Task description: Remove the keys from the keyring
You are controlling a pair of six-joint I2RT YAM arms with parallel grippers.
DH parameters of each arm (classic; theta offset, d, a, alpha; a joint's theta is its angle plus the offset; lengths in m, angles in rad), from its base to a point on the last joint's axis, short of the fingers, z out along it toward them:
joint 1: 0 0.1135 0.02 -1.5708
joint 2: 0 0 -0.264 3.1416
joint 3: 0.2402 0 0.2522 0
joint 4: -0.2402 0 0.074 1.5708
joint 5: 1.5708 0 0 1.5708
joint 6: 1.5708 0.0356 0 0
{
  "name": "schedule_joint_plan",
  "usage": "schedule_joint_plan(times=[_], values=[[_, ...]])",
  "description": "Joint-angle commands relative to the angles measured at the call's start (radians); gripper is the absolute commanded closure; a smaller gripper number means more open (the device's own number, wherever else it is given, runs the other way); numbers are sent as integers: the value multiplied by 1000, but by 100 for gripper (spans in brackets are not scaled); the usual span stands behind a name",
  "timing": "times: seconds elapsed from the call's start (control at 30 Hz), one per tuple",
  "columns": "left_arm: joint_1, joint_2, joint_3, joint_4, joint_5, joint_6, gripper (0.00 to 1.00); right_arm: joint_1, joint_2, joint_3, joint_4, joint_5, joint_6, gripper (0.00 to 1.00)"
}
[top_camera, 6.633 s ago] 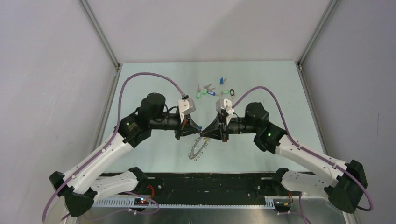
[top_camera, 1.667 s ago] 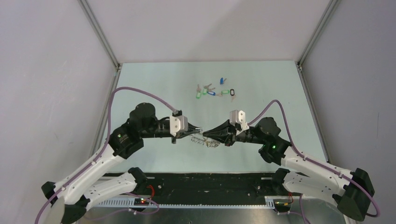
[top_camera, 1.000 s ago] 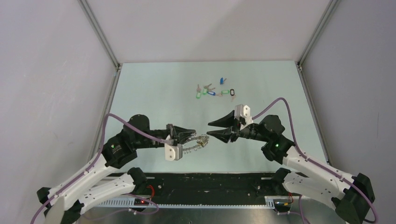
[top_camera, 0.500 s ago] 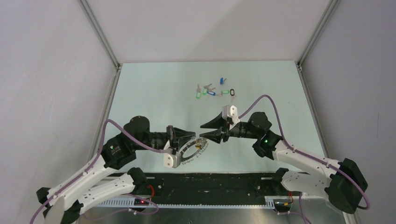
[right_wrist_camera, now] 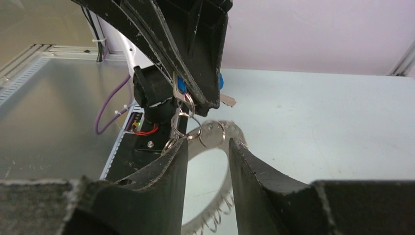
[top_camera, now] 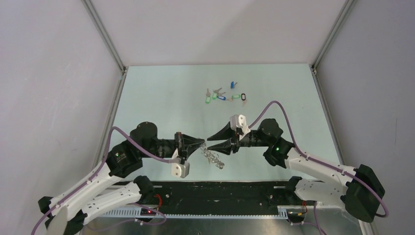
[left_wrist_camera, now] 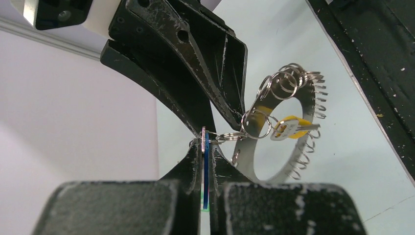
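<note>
My left gripper (top_camera: 201, 144) is shut edge-on on a thin blue tag (left_wrist_camera: 206, 171) with a silver key beside it. A chain of small split rings (top_camera: 214, 159) links the tag to the keyring (left_wrist_camera: 248, 159), a flat grey hoop fringed with small rings. The keyring dangles below and right of the jaws. A yellow-tagged key (left_wrist_camera: 288, 128) hangs on it. My right gripper (top_camera: 209, 142) is open and empty. Its fingertips (right_wrist_camera: 182, 147) straddle the split rings just in front of the left gripper's tips (right_wrist_camera: 195, 63). The keyring shows blurred in the right wrist view (right_wrist_camera: 226, 193).
Several loose keys with green, blue and black tags (top_camera: 222, 95) lie at the back of the pale green table (top_camera: 161, 93). A black strip (top_camera: 230, 188) runs along the near edge by the arm bases. Grey walls enclose the table on three sides.
The keyring has swung from lying flat beside the left gripper to dangling between the two grippers. The right gripper has opened, its tips now around the small rings.
</note>
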Motion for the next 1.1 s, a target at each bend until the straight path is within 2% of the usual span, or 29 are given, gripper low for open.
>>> schedule_joint_plan(times=[0.0,0.4,0.77,1.07], values=[[-8,-21,10,45,26,36,100,5,22,63,80,-43,42,60],[-12,-35,1,46,19,76,100,12,84,74,199,-106,158,70],[-14,-36,1,46,17,85,100,29,134,84,287,-129,242,67],[-15,-43,6,46,18,88,100,34,143,85,294,-143,268,67]])
